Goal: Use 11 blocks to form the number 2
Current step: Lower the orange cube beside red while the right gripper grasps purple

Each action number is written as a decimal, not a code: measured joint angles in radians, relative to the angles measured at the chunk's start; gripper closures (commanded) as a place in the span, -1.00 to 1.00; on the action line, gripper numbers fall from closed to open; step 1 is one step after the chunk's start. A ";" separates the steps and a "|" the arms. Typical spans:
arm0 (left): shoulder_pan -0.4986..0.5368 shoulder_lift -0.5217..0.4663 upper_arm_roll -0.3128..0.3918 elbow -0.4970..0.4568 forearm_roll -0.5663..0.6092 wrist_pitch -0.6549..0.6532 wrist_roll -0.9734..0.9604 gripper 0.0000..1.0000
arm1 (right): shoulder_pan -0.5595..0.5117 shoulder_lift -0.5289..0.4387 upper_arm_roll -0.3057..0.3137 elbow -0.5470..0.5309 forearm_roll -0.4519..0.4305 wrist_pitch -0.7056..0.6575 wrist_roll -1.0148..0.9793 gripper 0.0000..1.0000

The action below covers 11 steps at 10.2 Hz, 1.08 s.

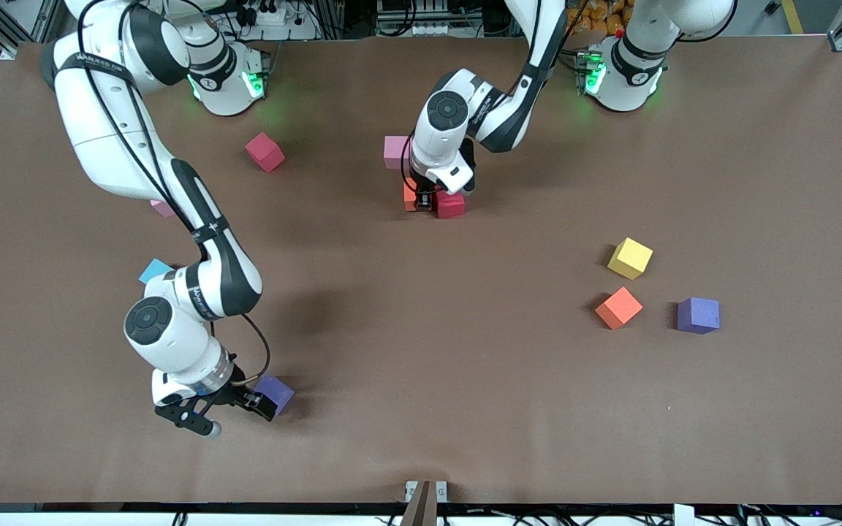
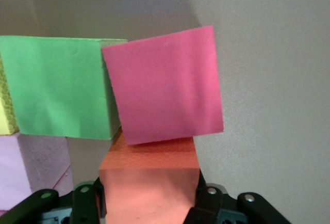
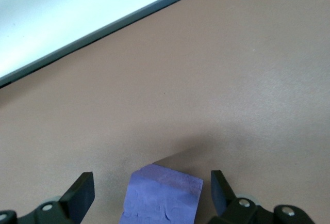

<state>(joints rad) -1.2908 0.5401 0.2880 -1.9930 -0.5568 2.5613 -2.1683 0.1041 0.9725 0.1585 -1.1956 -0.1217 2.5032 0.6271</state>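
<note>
My left gripper (image 1: pixel 428 199) is shut on an orange block (image 2: pixel 149 182) low over the table's middle. Touching that block is a tilted red block (image 2: pixel 165 87), also seen in the front view (image 1: pixel 450 205). Beside them stand a green block (image 2: pixel 56 87), a yellow block's edge (image 2: pixel 5 113) and a pink block (image 1: pixel 395 151). Of the number 2 only this cluster shows, partly hidden under the left hand. My right gripper (image 1: pixel 240 416) is open near the table's front edge, with a purple block (image 3: pixel 162 201) between its fingers, untouched.
Loose blocks lie about. A red one (image 1: pixel 265 152), a half-hidden pink one (image 1: pixel 161 209) and a teal one (image 1: pixel 154 270) lie toward the right arm's end. Yellow (image 1: pixel 630 258), orange (image 1: pixel 619 307) and purple (image 1: pixel 698 315) lie toward the left arm's end.
</note>
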 measured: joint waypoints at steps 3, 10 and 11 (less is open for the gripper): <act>-0.002 0.000 0.005 -0.006 0.000 0.000 0.000 0.59 | 0.010 0.009 0.000 0.000 0.000 -0.001 0.017 -1.00; -0.003 0.000 0.005 -0.016 0.000 0.002 0.000 0.57 | 0.010 0.029 -0.001 0.000 0.000 -0.004 0.133 -1.00; -0.003 0.000 0.005 -0.016 0.000 0.002 0.000 0.56 | 0.010 0.030 -0.001 0.000 0.000 -0.004 0.145 -1.00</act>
<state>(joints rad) -1.2943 0.5401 0.2933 -2.0087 -0.5568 2.5631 -2.1684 0.1144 1.0020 0.1579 -1.1960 -0.1216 2.4992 0.7725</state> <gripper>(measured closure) 0.405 0.000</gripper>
